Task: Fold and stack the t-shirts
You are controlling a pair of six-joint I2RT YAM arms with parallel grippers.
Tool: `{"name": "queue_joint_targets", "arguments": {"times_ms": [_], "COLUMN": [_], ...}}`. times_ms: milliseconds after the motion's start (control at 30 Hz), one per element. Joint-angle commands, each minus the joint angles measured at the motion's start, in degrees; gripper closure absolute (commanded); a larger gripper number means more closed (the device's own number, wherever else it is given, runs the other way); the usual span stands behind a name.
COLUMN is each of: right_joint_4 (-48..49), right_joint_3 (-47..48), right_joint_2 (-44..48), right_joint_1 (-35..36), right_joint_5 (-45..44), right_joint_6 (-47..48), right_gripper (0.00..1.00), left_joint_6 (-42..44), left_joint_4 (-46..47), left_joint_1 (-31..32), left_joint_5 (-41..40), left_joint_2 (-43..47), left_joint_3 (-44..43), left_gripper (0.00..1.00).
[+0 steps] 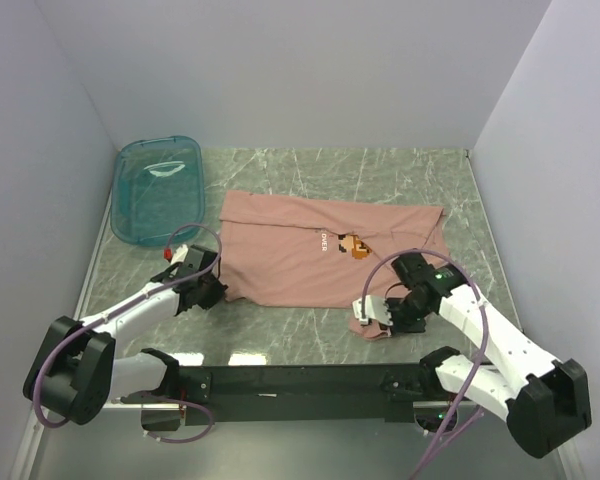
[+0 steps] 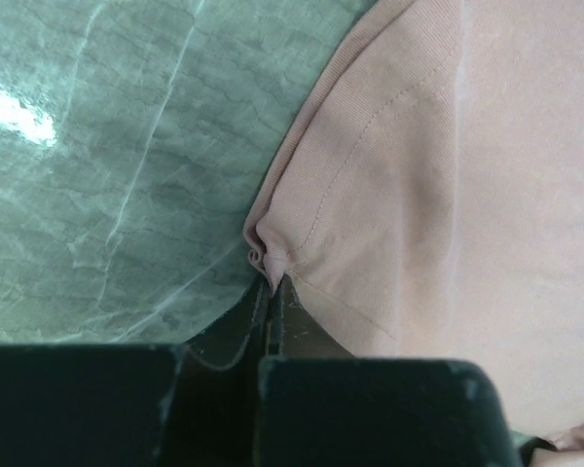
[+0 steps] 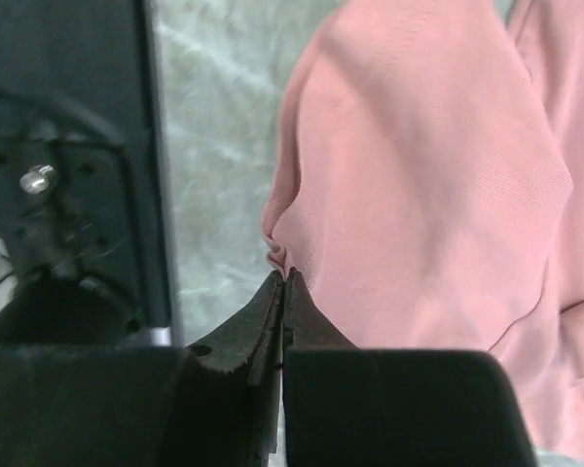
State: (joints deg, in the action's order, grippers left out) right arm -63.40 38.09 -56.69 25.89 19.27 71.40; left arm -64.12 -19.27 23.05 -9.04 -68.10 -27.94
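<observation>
My left pincer (image 2: 273, 290) and right pincer (image 3: 283, 282) are each closed on a small edge fold of the pink t-shirt (image 1: 300, 250), which is spread on the table (image 1: 280, 175). Such thin bites may slip if I lift unevenly.

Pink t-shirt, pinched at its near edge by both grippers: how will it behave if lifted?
Probably floppy: the t-shirt puckers into small folds where the left gripper and right gripper pinch it. Likely to sag between the holds, since it lies limp and wrinkled. It looks thin, so probably light.

Tub (image 1: 156, 200) blocks far-left corner; walls (image 1: 40, 150) hem both sides; table (image 1: 380, 172) beyond t-shirt (image 1: 290, 250) open.
</observation>
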Motion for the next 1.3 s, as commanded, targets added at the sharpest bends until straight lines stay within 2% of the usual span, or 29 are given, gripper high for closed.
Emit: {"name": "queue_joint_targets", "arguments": {"times_ms": [0, 133, 400, 833, 1267], "right_joint_4": [-10.07, -12.45, -10.26, -5.25, 0.55], "right_joint_3": [2.34, 2.08, 3.04, 6.21, 11.57], "right_joint_2": [2.62, 6.23, 9.84, 9.05, 5.98], "right_joint_1": [-4.6, -8.47, -14.81, -21.14, -25.36], "right_joint_5": [1.82, 1.92, 1.56, 1.65, 2.7], "right_joint_6": [5.24, 6.91, 4.98, 2.79, 0.06], "right_gripper": [1.0, 1.0, 1.0, 1.0, 1.0], "left_joint_6": [0.75, 1.01, 1.45, 0.92, -0.83], "left_joint_4": [-0.33, 0.02, 0.55, 1.87, -3.49], "left_joint_1": [-0.02, -0.02, -0.02, -0.02, -0.02], "left_joint_5": [0.95, 1.65, 2.53, 5.52, 6.05], "left_joint_2": [1.12, 2.44, 3.67, 5.25, 7.98], "left_joint_3": [1.4, 2.28, 3.16, 6.23, 7.47], "left_gripper": [1.0, 1.0, 1.0, 1.0, 1.0]}}
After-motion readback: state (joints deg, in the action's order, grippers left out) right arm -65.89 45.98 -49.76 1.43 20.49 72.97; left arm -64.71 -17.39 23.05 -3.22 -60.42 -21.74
